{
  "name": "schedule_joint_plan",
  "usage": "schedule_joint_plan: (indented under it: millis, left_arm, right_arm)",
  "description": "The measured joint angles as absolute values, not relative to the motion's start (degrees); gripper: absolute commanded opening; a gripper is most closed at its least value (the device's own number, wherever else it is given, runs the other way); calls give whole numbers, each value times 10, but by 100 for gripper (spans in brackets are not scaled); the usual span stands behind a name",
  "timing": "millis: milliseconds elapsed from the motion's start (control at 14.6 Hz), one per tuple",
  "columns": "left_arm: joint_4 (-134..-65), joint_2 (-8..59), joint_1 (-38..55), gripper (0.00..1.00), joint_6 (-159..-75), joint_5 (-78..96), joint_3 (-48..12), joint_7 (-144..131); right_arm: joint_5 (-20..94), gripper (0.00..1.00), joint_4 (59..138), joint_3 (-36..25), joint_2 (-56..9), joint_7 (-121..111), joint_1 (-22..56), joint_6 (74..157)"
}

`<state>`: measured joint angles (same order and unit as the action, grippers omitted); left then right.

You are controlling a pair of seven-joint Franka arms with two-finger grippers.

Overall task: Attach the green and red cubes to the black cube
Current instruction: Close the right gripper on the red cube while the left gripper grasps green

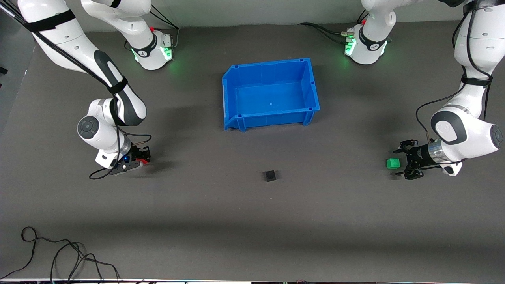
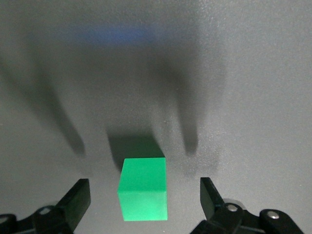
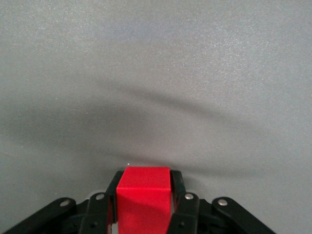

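I see the right gripper [image 3: 144,207] clamped on the small bright red cube [image 3: 144,200], low at the right arm's end of the dark grey table [image 1: 252,221]. Left gripper [image 2: 144,200] spread wide, straddling the small green cube [image 2: 143,189] (not touching). Small matte black cube [image 1: 270,175] sits mid-table, nearer the camera than the blue plastic bin [image 1: 231,98].

Even overhead light, soft shadows (wrist views slightly grainy).

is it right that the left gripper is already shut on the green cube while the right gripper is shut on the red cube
Not quite. The left gripper is open around the green cube, not shut on it, as the left wrist view shows. The right gripper is shut on the red cube.
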<state>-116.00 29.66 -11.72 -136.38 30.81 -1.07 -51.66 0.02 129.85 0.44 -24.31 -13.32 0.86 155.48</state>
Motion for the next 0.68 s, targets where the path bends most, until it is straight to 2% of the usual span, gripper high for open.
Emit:
schedule_joint_plan:
  millis: [68, 137, 205, 274, 479, 684]
  left_arm:
    - [-1160, 297, -117, 94, -1364, 308, -10, -517]
    - [-1160, 297, -117, 88, -1364, 308, -10, -517]
    - [-1160, 297, -117, 73, -1364, 308, -10, -517]
    - [-1160, 297, -117, 63, -1364, 309, -10, -517]
    - [-1160, 297, -117, 14, -1364, 309, -10, -517]
    - [-1158, 297, -117, 8, -1364, 309, -10, -517]
  right_arm:
    - [7, 31, 1298, 4, -243, -126, 9, 1555]
    - [19, 17, 1298, 4, -243, -118, 8, 1555]
    - [35, 0, 1297, 3, -243, -110, 9, 1555]
    - [46, 0, 1297, 3, -243, -95, 9, 1555]
    - [52, 0, 1297, 4, -242, -14, 15, 1555]
    - [55, 0, 1294, 6, -239, 81, 26, 1556]
